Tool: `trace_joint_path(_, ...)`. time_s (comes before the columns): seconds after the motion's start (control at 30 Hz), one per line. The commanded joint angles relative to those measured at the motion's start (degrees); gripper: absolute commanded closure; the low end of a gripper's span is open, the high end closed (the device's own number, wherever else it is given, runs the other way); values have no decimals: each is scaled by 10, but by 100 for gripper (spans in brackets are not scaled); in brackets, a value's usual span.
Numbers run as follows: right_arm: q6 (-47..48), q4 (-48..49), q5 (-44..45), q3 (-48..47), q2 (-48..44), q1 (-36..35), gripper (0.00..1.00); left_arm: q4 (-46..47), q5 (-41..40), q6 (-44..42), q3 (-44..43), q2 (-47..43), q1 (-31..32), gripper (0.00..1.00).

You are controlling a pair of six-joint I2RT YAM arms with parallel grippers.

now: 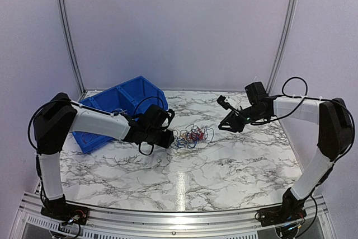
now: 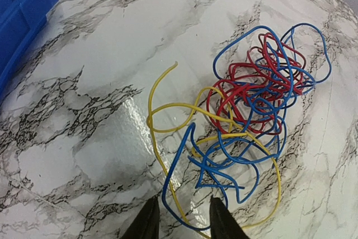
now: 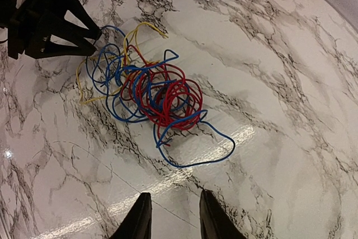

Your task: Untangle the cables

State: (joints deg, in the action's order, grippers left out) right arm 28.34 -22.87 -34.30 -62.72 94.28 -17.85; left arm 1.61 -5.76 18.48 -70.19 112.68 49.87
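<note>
**CABLES, ONE TANGLED BUNDLE, MID-WORKTOP**

Cables (image 1: 192,136): thin sheathed wires in red, blue and yellow, knotted in one loose bundle at the middle of the marble-patterned worktop (image 1: 224,166). Red forms the dense core and blue threads through it. Yellow loops trail out on the left arm's side, and one long blue loop lies free on the right arm's side.

Handling, by judgement: very light, limp yet springy. Pulling one strand will likely drag the whole bundle, and the smooth sheath may slip. Best holds: an outlying yellow loop or the free blue loop, with the core pinned.

Left fingers (image 2: 146,225): narrowly parted, low at the bundle's edge. Yellow and blue strands run between the tips, apparently unclamped.

Right fingers (image 3: 137,219): parted, nothing between, short of the bundle.

Blue bin (image 1: 120,104): behind the left arm.

Markings: none legible.
</note>
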Motion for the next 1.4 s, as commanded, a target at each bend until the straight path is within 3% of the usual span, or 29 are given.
trace_joint_path(0.0,7,-7,2,-9,6,-6,69,28,-16,10,-29,23,-1,76)
trace_joint_path(0.17,6,-7,2,-10,6,-19,66,62,-42,23,-14,17,-1,100)
trace_joint_path(0.43,9,-19,51,-74,12,-87,52,135,-32,81,84,-62,1,100)
trace_joint_path(0.8,-12,-9,154,-205,149,-214,45,225,-23,168,182,-114,3,100)
trace_joint_path(1.17,-59,-9,133,-273,252,-250,37,271,-29,212,227,-125,4,100)
trace_joint_path(1.37,-119,10,235,-308,300,-257,36,289,-24,230,237,-125,5,100)
